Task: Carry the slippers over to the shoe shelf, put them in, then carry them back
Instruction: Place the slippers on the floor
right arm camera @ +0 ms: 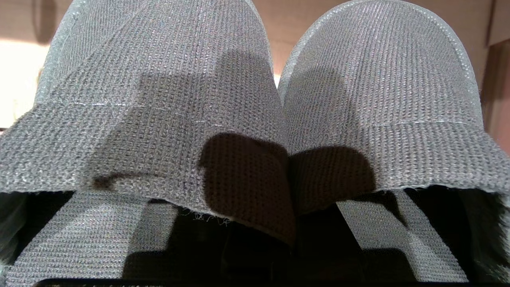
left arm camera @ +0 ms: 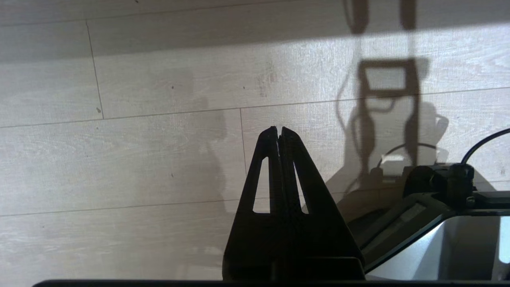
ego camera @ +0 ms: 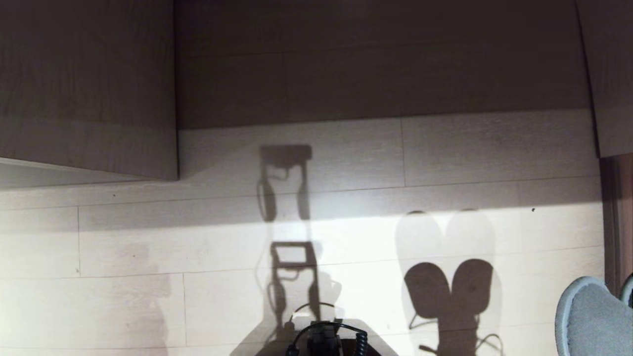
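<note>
The pair of dark slate-grey soft knitted-fabric slippers (right arm camera: 255,119) with paler blue-grey rimmed soles fills the right wrist view, the two lying side by side with their inner edges touching and their rounded toes pointing away from the camera. The right gripper's own fingers are hidden beneath the fabric; its jaws are drawn tight together, clamped on the inner edges of the slippers where the two uppers meet. In the head view only the toe of one slipper and a sliver of the other show at the lower right corner (ego camera: 591,316), held above the pale wood-plank floor (ego camera: 148,247), and their twin rounded shadow (ego camera: 450,291) falls on the floor just to the left of them. The left gripper (left arm camera: 278,129), black with slotted triangular fingers, hangs over bare floor planks with its fingertips pressed together and nothing between them. The grey-beige wood-laminate bench unit (ego camera: 86,89) stands at the far left of the floor, and a deep shadowed recess (ego camera: 381,64) with a floor bottom runs along the far edge beside it; which cubby serves as the shoe shelf cannot be told from these views. A black cabled part of the robot's body (ego camera: 324,338) sits at the near edge of the floor.
</note>
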Robot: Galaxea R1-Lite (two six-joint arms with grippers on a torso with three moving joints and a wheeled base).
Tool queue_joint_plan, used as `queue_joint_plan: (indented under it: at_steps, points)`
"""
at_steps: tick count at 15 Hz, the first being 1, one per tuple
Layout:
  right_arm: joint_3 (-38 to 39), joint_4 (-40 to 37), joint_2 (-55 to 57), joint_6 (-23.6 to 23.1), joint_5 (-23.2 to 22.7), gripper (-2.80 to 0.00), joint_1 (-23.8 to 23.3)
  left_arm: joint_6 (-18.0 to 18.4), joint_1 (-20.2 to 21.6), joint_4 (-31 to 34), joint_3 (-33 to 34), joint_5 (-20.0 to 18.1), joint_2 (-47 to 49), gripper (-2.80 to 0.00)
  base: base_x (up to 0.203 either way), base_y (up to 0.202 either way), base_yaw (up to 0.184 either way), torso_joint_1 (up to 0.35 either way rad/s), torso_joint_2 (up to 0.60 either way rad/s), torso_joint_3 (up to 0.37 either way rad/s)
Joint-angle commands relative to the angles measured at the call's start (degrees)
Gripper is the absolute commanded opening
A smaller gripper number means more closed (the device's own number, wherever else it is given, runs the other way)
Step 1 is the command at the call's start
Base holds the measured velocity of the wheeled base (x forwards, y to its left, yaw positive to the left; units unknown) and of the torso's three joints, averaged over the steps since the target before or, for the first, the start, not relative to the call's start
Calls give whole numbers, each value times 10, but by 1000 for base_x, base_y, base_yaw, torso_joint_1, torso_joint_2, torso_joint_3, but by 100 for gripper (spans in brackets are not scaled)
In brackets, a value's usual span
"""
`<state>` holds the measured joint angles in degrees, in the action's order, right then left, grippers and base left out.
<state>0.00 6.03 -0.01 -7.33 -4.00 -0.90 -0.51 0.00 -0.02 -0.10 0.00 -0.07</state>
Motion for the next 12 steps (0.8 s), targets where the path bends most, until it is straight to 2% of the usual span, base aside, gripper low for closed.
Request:
queue_joint_plan:
  at_steps: [1,12]
  points:
    - [1,0,0,-1,0,-280,0,0,0,0,0,0,1,-280,0,0,0,2,-2,-193]
    - [1,0,0,-1,0,-280,0,0,1,0,0,0,1,-280,0,0,0,2,2,-196]
